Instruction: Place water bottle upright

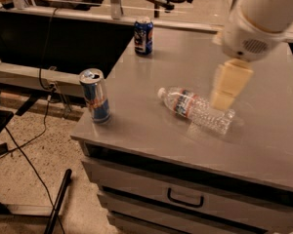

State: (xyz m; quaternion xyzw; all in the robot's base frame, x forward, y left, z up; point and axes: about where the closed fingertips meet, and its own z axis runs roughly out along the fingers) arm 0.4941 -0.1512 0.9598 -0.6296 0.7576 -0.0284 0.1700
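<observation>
The water bottle (195,107) lies on its side on the grey table (151,126), near the middle. It is clear and ribbed, with a white cap pointing left and a red, white and blue label band. My gripper (227,84) hangs from the white arm at the upper right. It is just above the bottle's right half, its cream-coloured fingers (229,82) pointing down toward the bottle's base end. It holds nothing that I can see.
A blue-and-silver can (95,101) stands at the table's front left corner. A second blue can (143,35) stands at the back left. Drawers with a dark handle (185,199) are below the front edge. Cables and a dark pole lie on the floor at left.
</observation>
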